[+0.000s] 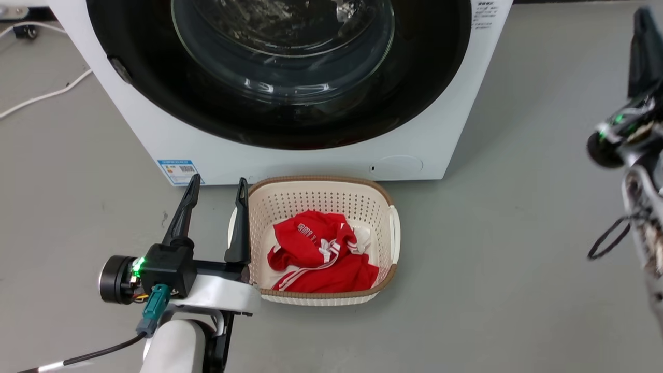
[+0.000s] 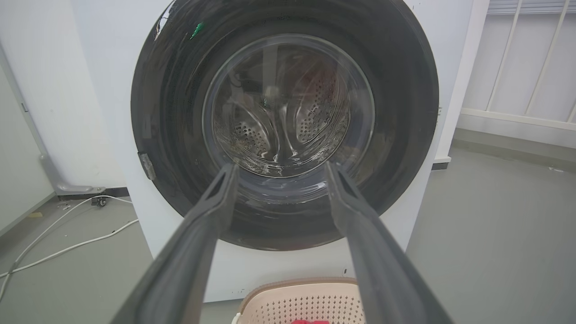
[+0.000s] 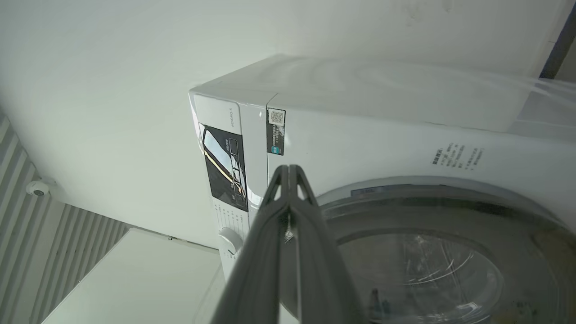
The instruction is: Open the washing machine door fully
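Note:
The washing machine (image 1: 311, 160) is a white front-loader. Its round black washing machine door (image 1: 290, 114) with the bulging glass window lies flat against the front, and the steel drum shows through the glass. My left gripper (image 1: 218, 180) is open and holds nothing. It is held up at about door height in front of the machine, well above the basket. In the left wrist view its fingers (image 2: 280, 165) point at the door (image 2: 284, 121) from a distance. My right gripper (image 1: 644, 20) is raised at the far right. Its fingers (image 3: 288, 167) are shut together on nothing, short of the door's (image 3: 418, 270) upper edge.
A cream perforated laundry basket (image 1: 318, 180) holding a red garment (image 1: 318, 254) stands on the grey floor right before the machine. White cables (image 1: 46, 96) run over the floor at the left. A control panel and a knob (image 3: 230, 240) sit above the door.

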Controlling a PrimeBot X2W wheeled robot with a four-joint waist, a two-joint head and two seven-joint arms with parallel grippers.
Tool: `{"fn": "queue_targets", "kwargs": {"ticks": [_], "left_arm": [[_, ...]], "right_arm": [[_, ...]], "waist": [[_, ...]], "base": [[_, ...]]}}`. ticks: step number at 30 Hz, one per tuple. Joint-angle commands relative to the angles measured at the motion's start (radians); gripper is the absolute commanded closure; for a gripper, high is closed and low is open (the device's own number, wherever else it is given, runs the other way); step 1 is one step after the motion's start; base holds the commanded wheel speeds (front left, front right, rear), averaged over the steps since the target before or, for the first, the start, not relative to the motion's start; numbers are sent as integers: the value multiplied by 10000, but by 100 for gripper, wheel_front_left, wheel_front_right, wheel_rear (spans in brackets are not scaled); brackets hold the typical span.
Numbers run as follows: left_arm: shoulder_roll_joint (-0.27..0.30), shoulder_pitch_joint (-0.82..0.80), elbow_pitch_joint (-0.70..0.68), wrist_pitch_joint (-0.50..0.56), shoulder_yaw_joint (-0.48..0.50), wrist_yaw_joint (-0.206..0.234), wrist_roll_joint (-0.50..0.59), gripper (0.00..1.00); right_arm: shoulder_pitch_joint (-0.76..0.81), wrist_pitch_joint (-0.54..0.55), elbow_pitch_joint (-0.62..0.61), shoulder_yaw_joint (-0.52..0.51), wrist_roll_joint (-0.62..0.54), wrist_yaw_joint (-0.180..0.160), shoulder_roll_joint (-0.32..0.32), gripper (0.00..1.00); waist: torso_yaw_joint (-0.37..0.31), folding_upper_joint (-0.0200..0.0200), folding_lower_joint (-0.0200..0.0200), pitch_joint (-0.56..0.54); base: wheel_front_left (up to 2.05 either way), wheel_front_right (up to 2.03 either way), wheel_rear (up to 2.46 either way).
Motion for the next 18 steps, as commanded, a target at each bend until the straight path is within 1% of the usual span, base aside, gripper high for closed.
{"fn": "queue_targets", "kwargs": {"ticks": [1, 4, 7, 11, 14, 18], "left_arm": [[-8, -166, -61, -25, -9, -25, 13, 0], [-12, -345, -140, -25, -98, -63, 69, 0], [-14, -559, -228, -25, -217, -87, 88, 0], [-17, -846, -353, -25, -365, -62, 78, 0], [-20, -1039, -427, -25, -466, 19, -19, 0], [-21, -1211, -468, -25, -572, 53, -105, 0]], "right_arm": [[-409, 115, 280, 157, -68, 0, -172, 100], [-1684, 518, 1375, 789, -259, 0, -752, 100], [-2999, 1109, 2486, 1386, -341, 0, -1119, 100], [-4645, 2347, 3681, 2460, -750, 0, -1488, 100], [-5690, 3295, 4273, 3111, -949, 0, -1506, 100], [-6764, 4197, 4977, 3890, -1344, 0, -1368, 100]], "waist": [[110, 0, 0, 203], [245, 0, 0, 515], [428, 0, 0, 856], [642, 0, 0, 1345], [743, 0, 0, 1661], [830, 0, 0, 1923]], "base": [[0, 0, 0], [0, 0, 0], [0, 0, 0], [0, 0, 0], [0, 0, 0], [0, 0, 0]]}}
